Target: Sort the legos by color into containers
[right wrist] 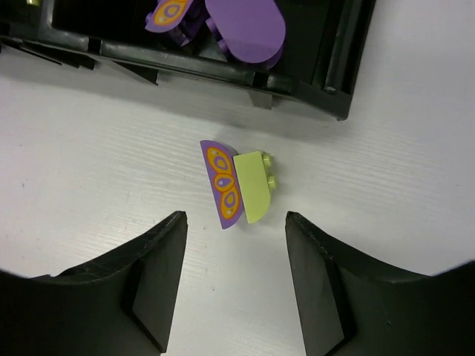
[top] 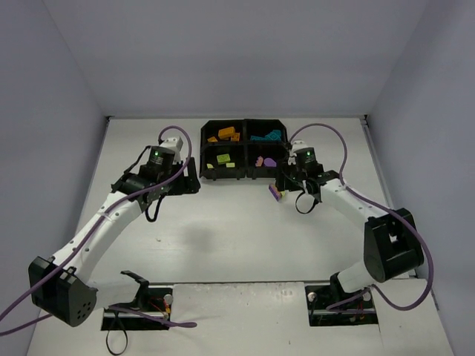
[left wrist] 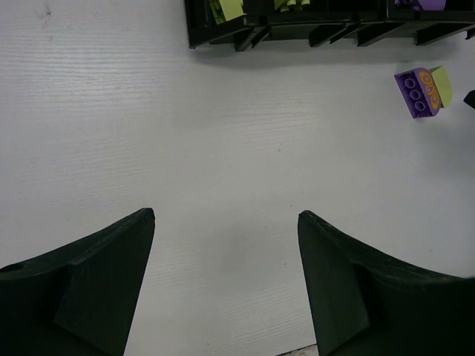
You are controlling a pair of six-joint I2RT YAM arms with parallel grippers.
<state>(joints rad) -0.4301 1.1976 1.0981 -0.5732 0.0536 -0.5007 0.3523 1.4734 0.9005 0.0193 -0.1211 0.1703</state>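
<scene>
Legos (top: pixel 225 134) lie mostly in the black tray (top: pixel 226 176) at the far middle of the table (top: pixel 237 237), each colour in its own box: orange and teal at the back, yellow-green and purple at the front. On the left, the left gripper (left wrist: pixel 226 219) hangs over the table with its jaws wide apart and nothing in them. To the right, just in front of the tray, sits the only loose lump I can see: a purple piece (right wrist: pixel 221 184) with orange spots, touching a yellow-green brick (right wrist: pixel 256 185). I cannot tell if they are clipped together. The right gripper (right wrist: pixel 236 226) is right at this lump, jaws partly apart and not squeezing it. I think the job now is picking it up, so next the jaws need to go down and close gently. Two colours mean two boxes, so the pieces may need pulling apart. The tray's front wall is close behind, so watch that edge. Toward the arms there is lots of room.
</scene>
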